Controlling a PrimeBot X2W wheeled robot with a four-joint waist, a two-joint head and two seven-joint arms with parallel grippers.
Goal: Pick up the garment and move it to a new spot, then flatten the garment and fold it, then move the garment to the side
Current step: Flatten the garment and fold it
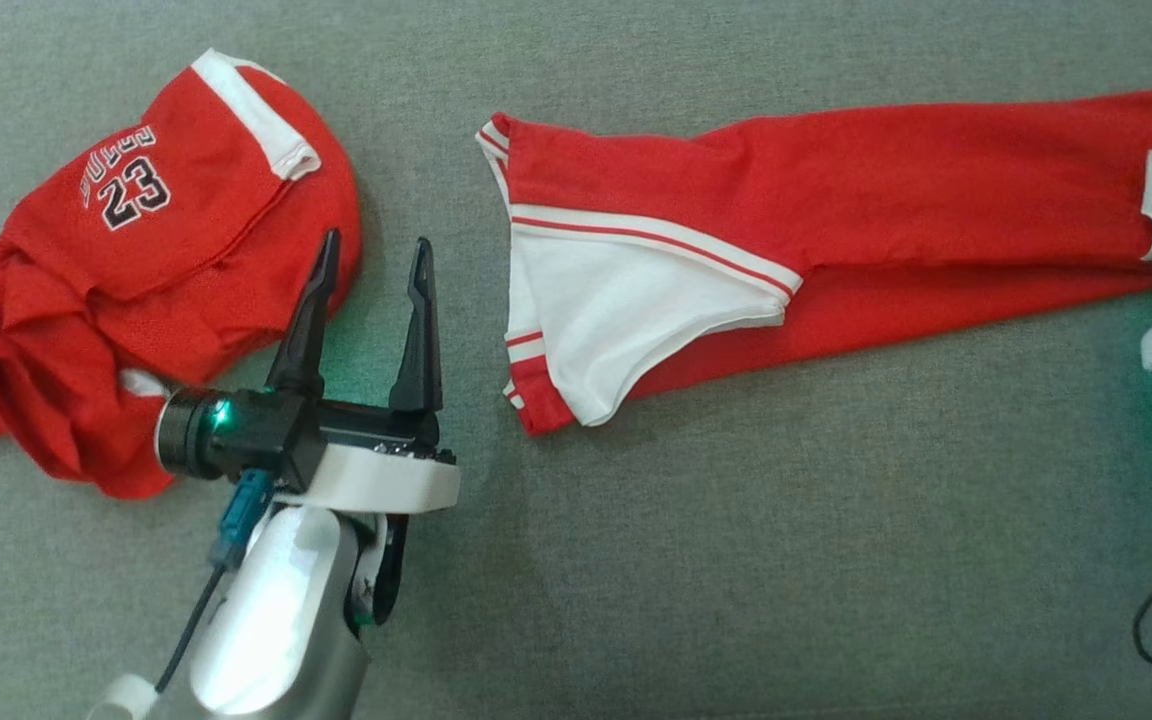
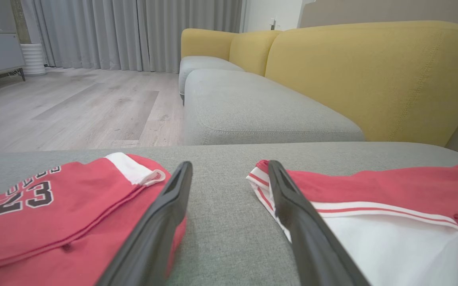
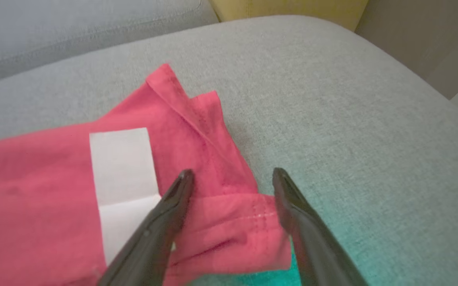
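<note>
The long red garment [image 1: 836, 200] lay stretched on the grey cushion [image 1: 736, 550], mid-fold by my judgement. My left gripper [image 1: 378, 240], fingers spread, hovered beside its striped end; my right gripper [image 3: 233, 172], also spread, hovered over its far hem. The next move likely called for pinching just the far hem.

Soft, even light, faint shadows; right wrist view slightly blurred.

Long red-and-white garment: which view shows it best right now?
Head view: the long garment lies nearly full length there. Left wrist view shows its striped end beside the left gripper; right wrist view shows its tagged end at the open right gripper.
</note>
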